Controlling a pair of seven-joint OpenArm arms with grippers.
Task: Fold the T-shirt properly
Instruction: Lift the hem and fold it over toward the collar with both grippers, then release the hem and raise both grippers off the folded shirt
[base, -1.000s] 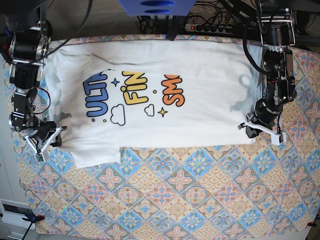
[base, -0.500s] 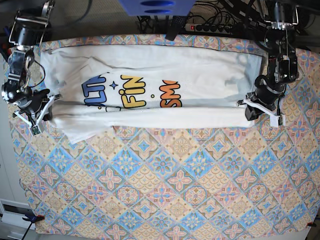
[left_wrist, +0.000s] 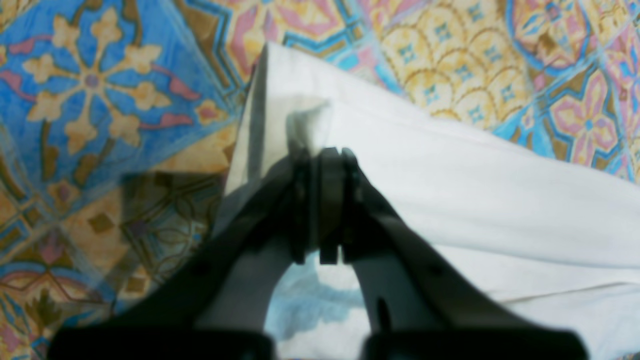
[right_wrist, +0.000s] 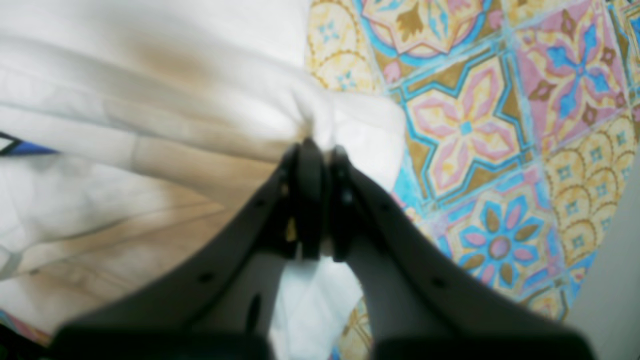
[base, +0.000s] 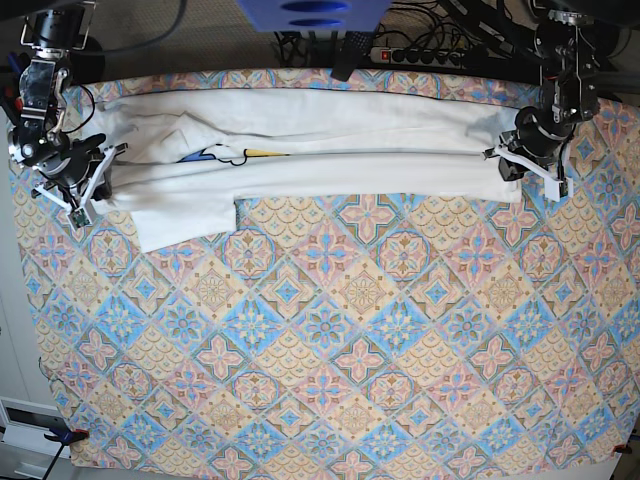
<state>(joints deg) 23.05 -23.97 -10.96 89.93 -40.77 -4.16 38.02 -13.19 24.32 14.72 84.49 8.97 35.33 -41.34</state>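
The T-shirt (base: 330, 150) lies as a long white band across the near part of the table, its far half folded over so that only a blue and yellow sliver of the print (base: 225, 153) shows. One sleeve (base: 185, 215) sticks out away from me at the left. On the right of the base view my left gripper (base: 525, 170) is shut on the shirt's corner; its wrist view shows the gripper (left_wrist: 322, 155) pinching white cloth (left_wrist: 450, 175). On the left my right gripper (base: 95, 185) is likewise shut (right_wrist: 320, 145) on bunched white fabric (right_wrist: 150, 100).
A patterned tablecloth (base: 340, 340) covers the table beyond the shirt. A power strip (base: 420, 55) and cables lie behind the near edge, beside a blue object (base: 310, 12). The table's left edge runs close to the right gripper.
Both grippers have carried the shirt's far edge toward me. The fold now covers almost all of the print, which was plainly visible a second ago.
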